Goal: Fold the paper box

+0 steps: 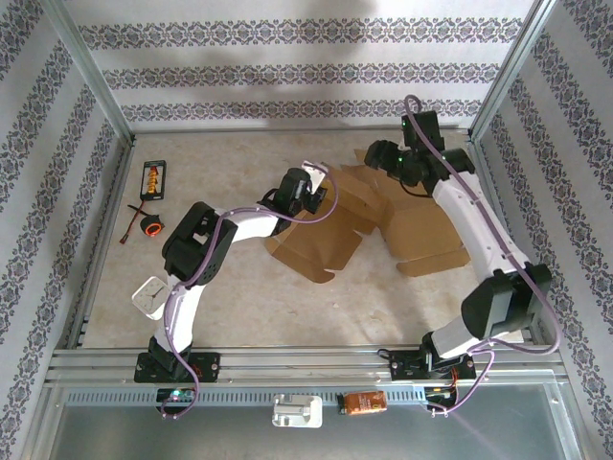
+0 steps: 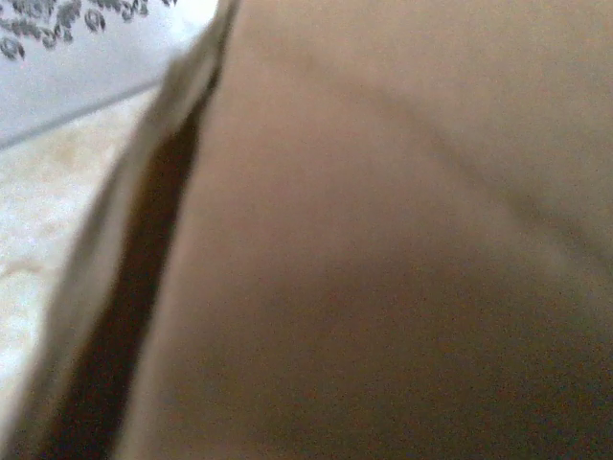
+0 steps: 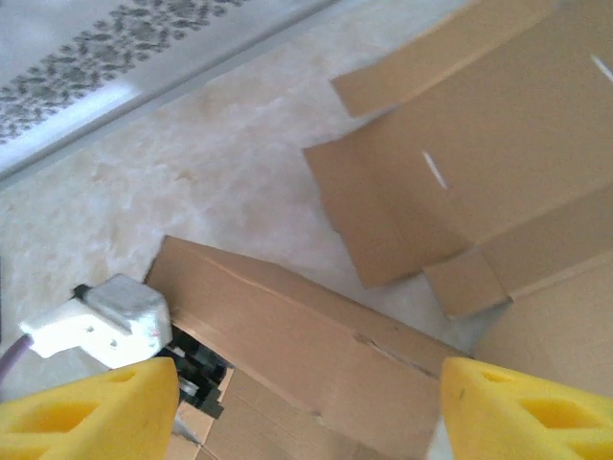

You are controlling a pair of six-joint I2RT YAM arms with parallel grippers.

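1. Closest to you, in the left wrist view, the brown cardboard of the paper box (image 2: 383, 240) is almost against the lens. It is blurred, with a dark gap running along its left side.
2. From above, the left gripper (image 1: 321, 192) is at the left part of the box. You cannot tell whether its jaws are released or clenched on the cardboard.
3. The right gripper (image 3: 306, 407) is released. Its yellow fingertips (image 3: 96, 412) stand wide apart with nothing between them.
4. Just ahead of the right gripper, a long flap (image 3: 316, 326) stands up from the table (image 3: 220, 163). Beyond the flap, the other panels of the box lie flat and unfolded.
5. A white wrist part (image 3: 101, 321) of the left arm is beside that flap, ahead and to the left of the right fingertips.
6. In the top view, the box lies between the two grippers and reaches toward the right arm.
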